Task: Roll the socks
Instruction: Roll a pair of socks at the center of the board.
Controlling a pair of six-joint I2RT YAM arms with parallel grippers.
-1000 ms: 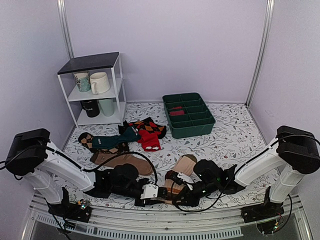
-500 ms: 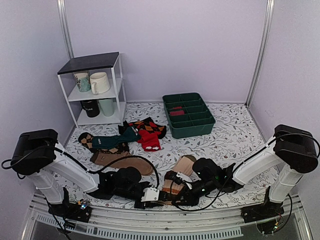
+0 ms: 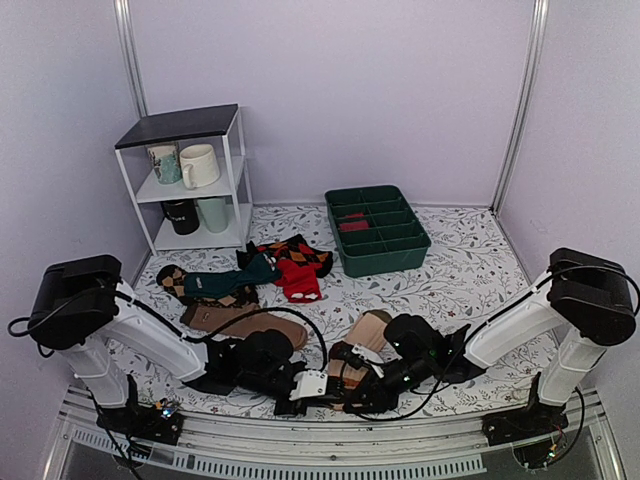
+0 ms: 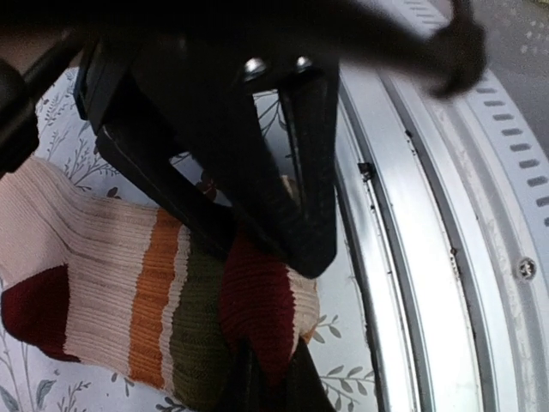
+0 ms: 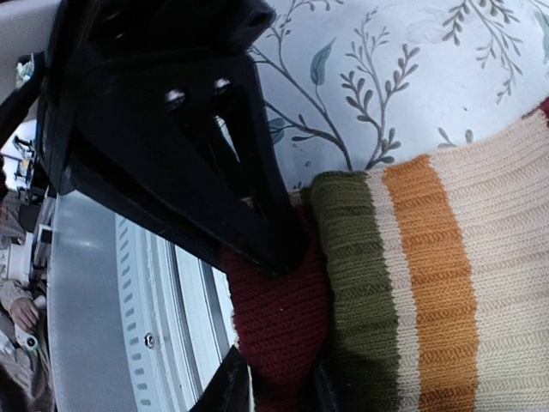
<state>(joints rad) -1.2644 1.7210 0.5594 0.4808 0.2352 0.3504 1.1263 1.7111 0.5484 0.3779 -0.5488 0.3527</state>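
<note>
The socks (image 3: 366, 335) lie at the near middle of the table, with the peach leg end pointing away and the striped foot toward the front edge. My left gripper (image 3: 316, 386) and right gripper (image 3: 350, 386) meet at the toe end. In the left wrist view the left gripper (image 4: 268, 373) is shut on the maroon toe (image 4: 257, 300). In the right wrist view the right gripper (image 5: 276, 390) is opening at the same maroon toe (image 5: 279, 318), beside the olive and orange stripes (image 5: 403, 275). Each wrist view shows the other gripper's black fingers right above the toe.
A plain brown sock (image 3: 240, 322), a teal sock (image 3: 225, 285) and red-and-black argyle socks (image 3: 295, 262) lie at the left middle. A green divided tray (image 3: 378, 262) stands behind. A white shelf (image 3: 190, 125) with mugs is at the back left. The metal front rail (image 4: 403, 257) runs right beside the toe.
My left gripper has closed beside the right gripper at the socks' toe. The right gripper has barely moved.
</note>
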